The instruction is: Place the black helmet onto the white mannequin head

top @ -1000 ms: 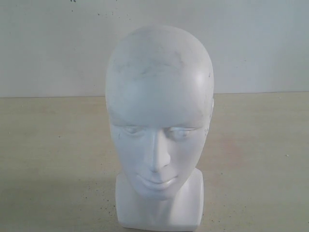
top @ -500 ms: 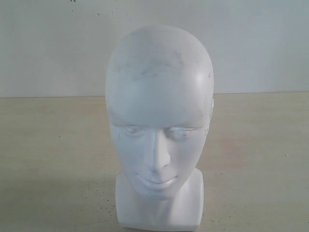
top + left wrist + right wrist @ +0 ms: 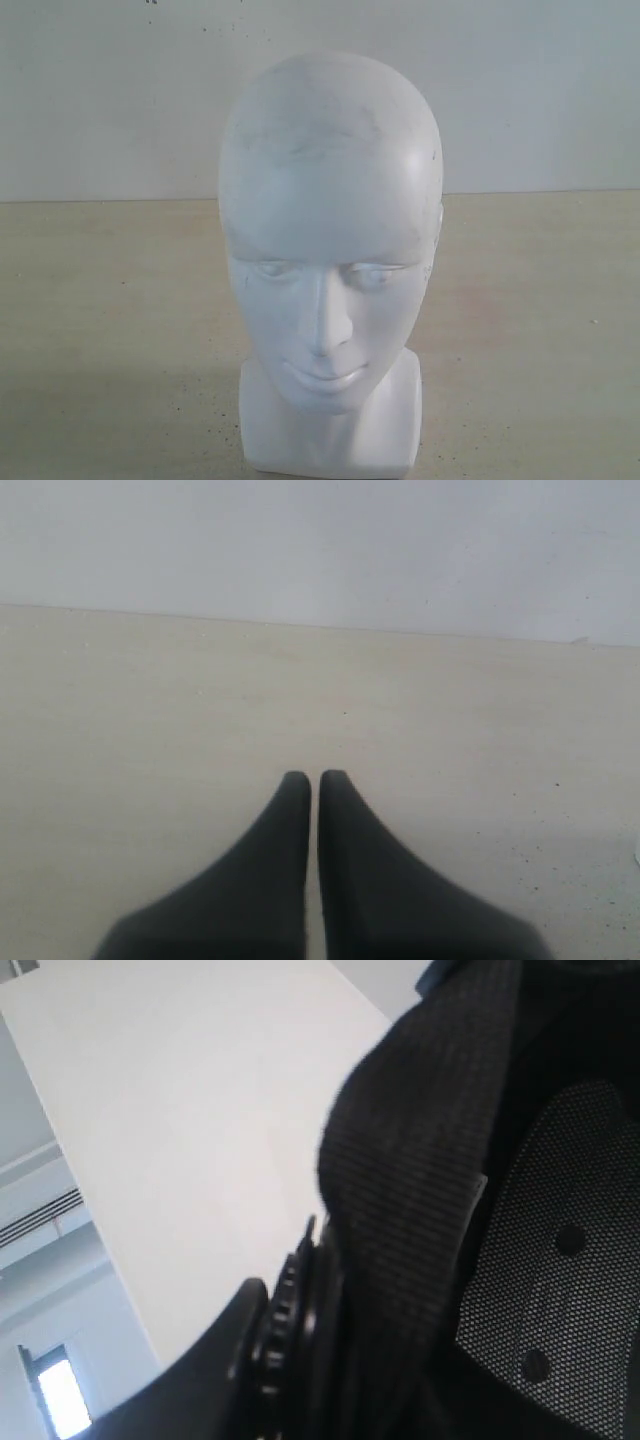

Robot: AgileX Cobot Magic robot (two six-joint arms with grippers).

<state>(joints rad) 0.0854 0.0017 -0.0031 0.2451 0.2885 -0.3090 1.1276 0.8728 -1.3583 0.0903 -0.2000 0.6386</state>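
So the bald matte white mannequin head (image 3: pixel 330 250) sits upright dead centre in the exterior view, face toward the camera, short neck on its squarish base, parked on a pale beige tabletop (image 3: pixel 100 300) with a plain white wall (image 3: pixel 100 100) behind it. There are some faint grey scuffs across the crown, and nothing is on top of it. Neither arm shows in that view. The left claw (image 3: pixel 315 777) hangs over a bare patch of the tabletop (image 3: pixel 150 700), its two dark fingers (image 3: pixel 280 860) pressed together with only a hairline slit between them and nothing held. The black helmet with dotted mesh padding (image 3: pixel 540 1260) is over on the right arm's side, and it fills most of the right wrist view, seen from the inside: the lining plus a wide woven black band along the edge. The right claw (image 3: pixel 300 1310) looks clamped on that edge. One black finger (image 3: pixel 245 1345) with a ridged part lies tight against the outside of the rim, and the other one is hidden behind the helmet. Behind it there's a white panel (image 3: pixel 180 1140), a slatted vent and a bright window, so the helmet isn't on the head yet.
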